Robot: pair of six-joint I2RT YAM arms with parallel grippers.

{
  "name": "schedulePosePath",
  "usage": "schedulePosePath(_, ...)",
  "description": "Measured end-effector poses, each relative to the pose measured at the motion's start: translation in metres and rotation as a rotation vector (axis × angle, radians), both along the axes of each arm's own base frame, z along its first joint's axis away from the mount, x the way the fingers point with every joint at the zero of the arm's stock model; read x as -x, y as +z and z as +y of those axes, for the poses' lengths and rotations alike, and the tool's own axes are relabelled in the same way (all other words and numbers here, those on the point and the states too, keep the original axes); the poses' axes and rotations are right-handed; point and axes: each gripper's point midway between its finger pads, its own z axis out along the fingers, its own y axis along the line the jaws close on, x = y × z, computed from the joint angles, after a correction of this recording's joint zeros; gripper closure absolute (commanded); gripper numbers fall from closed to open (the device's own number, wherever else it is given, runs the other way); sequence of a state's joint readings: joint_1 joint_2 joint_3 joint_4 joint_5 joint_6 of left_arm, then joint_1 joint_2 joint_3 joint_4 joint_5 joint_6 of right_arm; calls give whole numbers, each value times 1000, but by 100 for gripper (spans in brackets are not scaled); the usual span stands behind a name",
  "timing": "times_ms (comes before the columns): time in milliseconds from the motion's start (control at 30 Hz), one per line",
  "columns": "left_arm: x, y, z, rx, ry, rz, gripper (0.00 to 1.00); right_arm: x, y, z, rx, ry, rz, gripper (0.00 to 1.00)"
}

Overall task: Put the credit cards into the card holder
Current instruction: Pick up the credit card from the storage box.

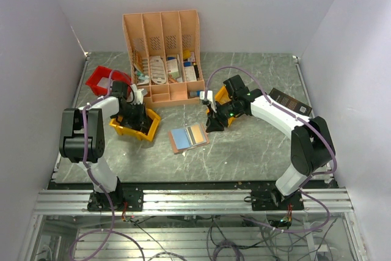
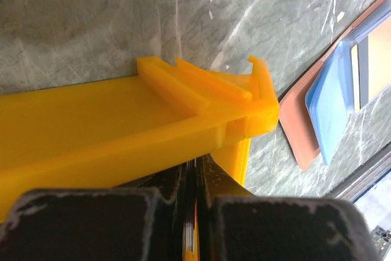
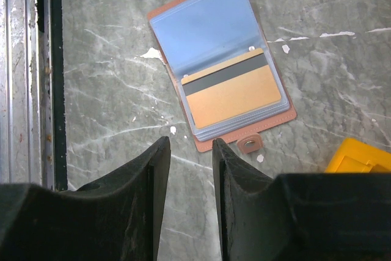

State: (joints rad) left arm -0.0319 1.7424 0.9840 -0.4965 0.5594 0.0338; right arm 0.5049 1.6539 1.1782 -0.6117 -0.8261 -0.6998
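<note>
Apparently 1 card is already in: the card holder (image 3: 208, 41) lies open on the table (image 3: 110, 120) just ahead of my right gripper (image 3: 190, 151), and a tan card with a black stripe (image 3: 235, 93) sits under the clear pocket nearer my fingertips. I judge that the other cards are yet to be fetched; I see none lying loose. My right jaws stand partly open with nothing between them. My left gripper (image 2: 195, 169) is pressed shut down inside a yellow bin (image 2: 110, 126), with the holder off to its side. Whether a thin card is pinched there I cannot tell. The right wrist view shows the pocketed card most plainly. Only the left wrist view shows my closed fingers. Only the overhead view shows both arms and the peach organiser (image 1: 162, 53) beyond them.
</note>
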Motion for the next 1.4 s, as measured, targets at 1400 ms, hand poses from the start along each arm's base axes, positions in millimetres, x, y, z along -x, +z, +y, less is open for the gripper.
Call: schedulePosePath(1400, -9, 22, 27, 182, 82, 29, 77, 1, -5, 0, 9, 0, 16, 65)
